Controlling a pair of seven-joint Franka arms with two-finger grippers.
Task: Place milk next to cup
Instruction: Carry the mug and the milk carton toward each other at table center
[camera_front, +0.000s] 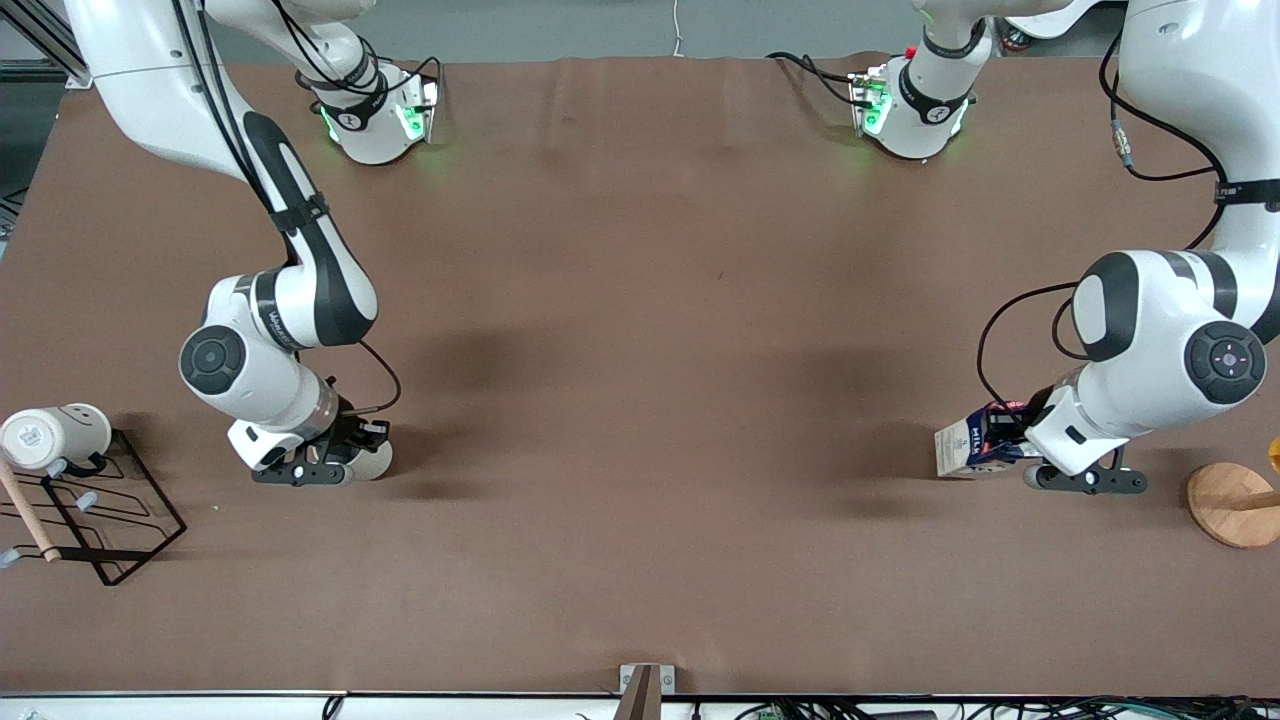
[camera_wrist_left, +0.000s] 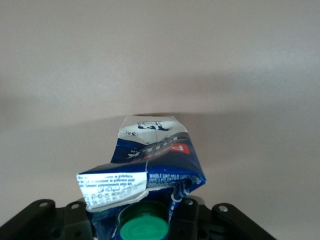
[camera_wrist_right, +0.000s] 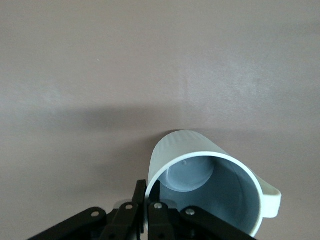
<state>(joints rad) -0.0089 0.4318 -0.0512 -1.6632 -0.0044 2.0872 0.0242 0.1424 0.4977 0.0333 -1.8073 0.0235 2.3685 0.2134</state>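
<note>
Plainly, the milk carton (camera_front: 972, 446) was clamped in the left gripper (camera_front: 1010, 440) at the left arm's end of the table (camera_front: 640, 330), its long axis tilted. The beige-grey cup (camera_front: 372, 460) was pinched by its rim in the right gripper (camera_front: 355, 445), well apart, toward the right arm's end.

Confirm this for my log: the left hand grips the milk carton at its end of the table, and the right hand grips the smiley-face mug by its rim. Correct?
Not quite. The right hand pinches the rim of the plain beige-grey cup, as the right wrist view shows. The smiley-face mug sits untouched on the black rack. The left hand does grip the milk carton.
</note>
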